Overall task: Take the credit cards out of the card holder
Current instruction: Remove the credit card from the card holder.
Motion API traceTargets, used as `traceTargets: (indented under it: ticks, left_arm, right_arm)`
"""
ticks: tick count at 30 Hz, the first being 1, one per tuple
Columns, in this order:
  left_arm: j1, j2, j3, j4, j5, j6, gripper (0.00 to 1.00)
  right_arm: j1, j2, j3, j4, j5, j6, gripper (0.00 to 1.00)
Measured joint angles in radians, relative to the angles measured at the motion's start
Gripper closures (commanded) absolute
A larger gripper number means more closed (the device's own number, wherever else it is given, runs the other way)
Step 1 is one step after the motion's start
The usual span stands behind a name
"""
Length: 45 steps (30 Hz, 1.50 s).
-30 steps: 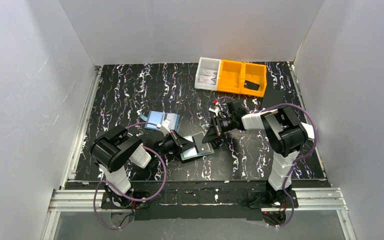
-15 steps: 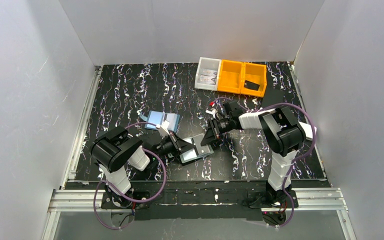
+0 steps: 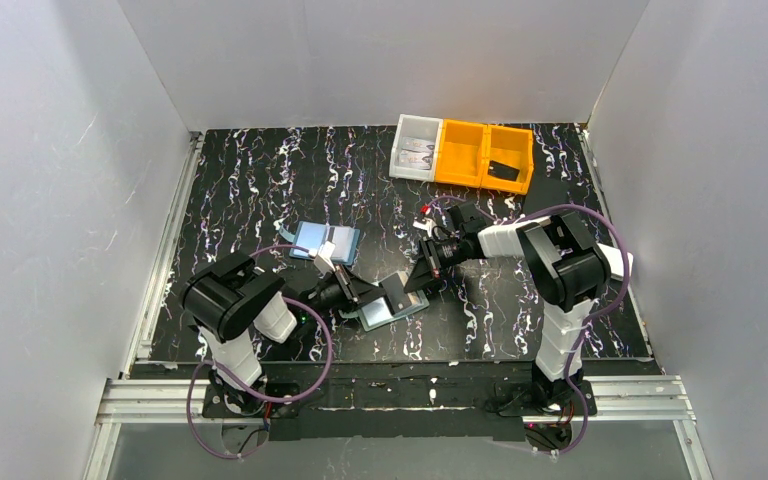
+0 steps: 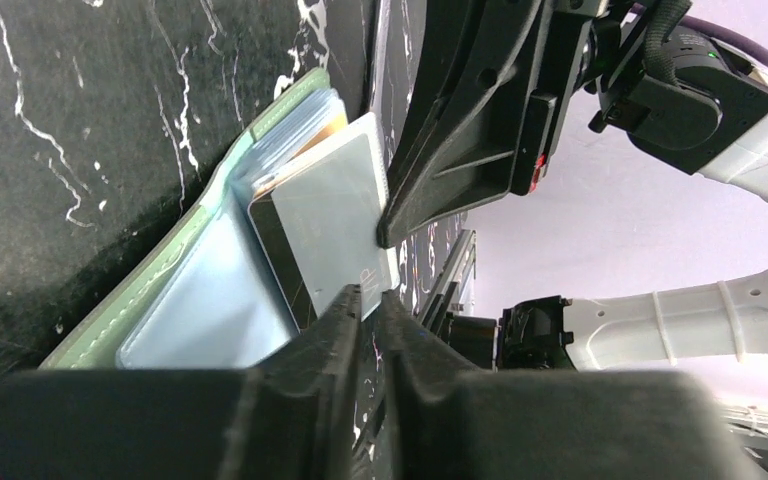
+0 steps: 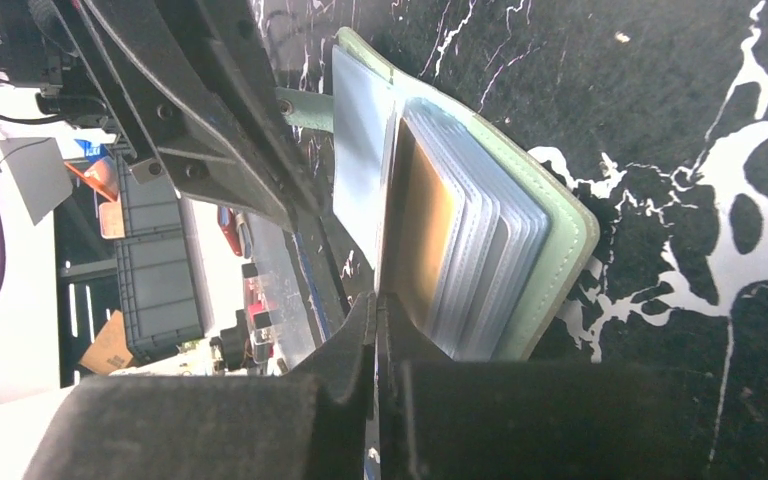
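Observation:
The sage-green card holder [image 3: 385, 310] [image 4: 160, 290] [image 5: 560, 230] lies open on the table between both arms, its clear sleeves fanned. A grey-blue credit card [image 4: 330, 210] sticks partly out of a slot. My left gripper [image 3: 360, 293] [image 4: 372, 298] stands a crack open with that card's lower corner at the gap. My right gripper [image 3: 412, 283] [image 5: 375, 300] is shut on the card's opposite edge, which shows edge-on between its tips. A tan-orange card [image 5: 420, 230] [image 4: 335, 122] sits in a sleeve behind it.
A larger light-blue flat rectangle [image 3: 325, 242] lies left of the holder, behind the left arm. A clear bin [image 3: 415, 147] and orange bins [image 3: 483, 155] stand at the back right. White walls enclose the table on three sides.
The right gripper opened briefly, moved very slightly onto the card's edge and shut again. The left jaws have parted slightly. The holder has stayed in about the same place.

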Motion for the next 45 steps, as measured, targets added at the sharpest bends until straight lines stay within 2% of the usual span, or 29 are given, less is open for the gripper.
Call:
traceTargets:
  ticks: [5, 10, 17, 26, 27, 30, 31, 37, 45]
  left_arm:
    - [0.001, 0.019, 0.0, 0.0, 0.011, -0.005, 0.68]
    - [0.001, 0.019, -0.003, 0.002, 0.011, -0.004, 0.63]
    - [0.001, 0.025, -0.017, 0.002, 0.01, -0.004, 0.62]
    - [-0.005, 0.054, -0.01, 0.003, 0.01, -0.005, 0.62]
    - [-0.005, 0.054, -0.009, 0.003, 0.01, -0.005, 0.61]
    - [-0.005, 0.054, -0.008, 0.003, 0.01, -0.005, 0.61]
    - [-0.005, 0.054, -0.008, 0.003, 0.01, -0.005, 0.61]
    - [-0.006, 0.054, -0.008, 0.005, 0.009, -0.01, 0.57]
    - [-0.011, 0.054, -0.008, 0.008, 0.005, -0.023, 0.57]
  right_arm:
    - [0.0, 0.0, 0.0, 0.0, 0.0, 0.0, 0.99]
    - [0.0, 0.009, 0.0, 0.001, 0.001, 0.002, 0.8]
    - [0.0, 0.026, 0.004, 0.0, -0.016, 0.005, 0.72]
    - [0.008, 0.033, 0.006, 0.001, -0.028, 0.013, 0.75]
    - [0.009, 0.036, 0.006, 0.001, -0.031, 0.016, 0.78]
    - [0.014, 0.044, 0.006, 0.006, -0.035, 0.019, 0.96]
    - [0.014, 0.048, 0.006, 0.007, -0.035, 0.021, 0.99]
    - [0.018, 0.053, 0.003, 0.035, -0.041, 0.06, 0.99]
    - [0.013, 0.051, -0.023, 0.154, -0.057, 0.164, 0.99]
